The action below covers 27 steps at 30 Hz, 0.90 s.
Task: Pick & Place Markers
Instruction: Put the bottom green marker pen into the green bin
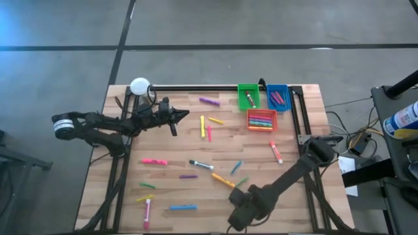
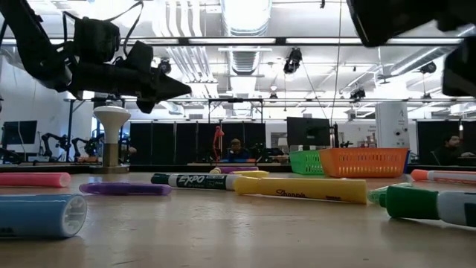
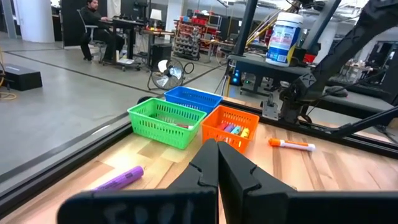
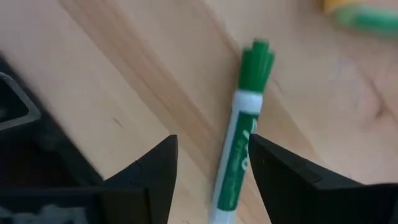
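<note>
While lying flat, green marker [image 4: 239, 149] runs lengthwise between fingers, cap outward | right hand [image 4: 211, 165] part open, empty

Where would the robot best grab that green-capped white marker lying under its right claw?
Mid-barrel, on the white part, from straight above. The green-capped white marker lies flat on the wooden table, and the open right gripper already straddles its slim barrel crosswise, so closing there should pinch it evenly.

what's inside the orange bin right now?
The orange bin holds several markers lying side by side, pink, green and blue among them. An exact count isn't readable, and anything beneath that top layer is covered.
</note>
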Available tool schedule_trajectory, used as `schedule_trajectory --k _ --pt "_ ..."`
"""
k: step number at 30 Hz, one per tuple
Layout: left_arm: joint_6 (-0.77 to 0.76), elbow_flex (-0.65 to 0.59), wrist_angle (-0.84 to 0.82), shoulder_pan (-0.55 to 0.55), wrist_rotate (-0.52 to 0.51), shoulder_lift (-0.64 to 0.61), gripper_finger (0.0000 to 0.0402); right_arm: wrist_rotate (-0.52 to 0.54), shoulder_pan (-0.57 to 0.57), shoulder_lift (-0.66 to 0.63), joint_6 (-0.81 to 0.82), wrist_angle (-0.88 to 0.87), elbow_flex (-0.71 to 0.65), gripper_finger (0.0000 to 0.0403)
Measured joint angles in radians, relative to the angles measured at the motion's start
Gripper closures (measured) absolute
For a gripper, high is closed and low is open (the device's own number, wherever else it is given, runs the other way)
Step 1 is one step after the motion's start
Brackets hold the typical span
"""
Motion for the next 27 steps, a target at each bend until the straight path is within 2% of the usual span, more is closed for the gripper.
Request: schedule_trajectory --k 9,19,24,27 --pt "-0.007 -0.007 0.003 0.0 0.0 0.0 0.0402 -0.072 0.005 0.106 0.009 -0.046 0.09 0.0254" --pt "-0.015 -0.023 0.021 0.0 0.0 0.001 0.0402 -0.094 0.004 0.087 0.0 -0.057 0.086 0.0341" --pt "-0.017 -0.023 0.02 0.0 0.0 0.001 0.0402 -0.06 -0.013 0.034 -0.031 -0.108 0.086 0.0331" --pt "-0.022 -0.023 0.021 0.0 0.0 0.001 0.0402 -0.057 -0.044 -0.028 -0.063 -0.23 0.085 0.0319"
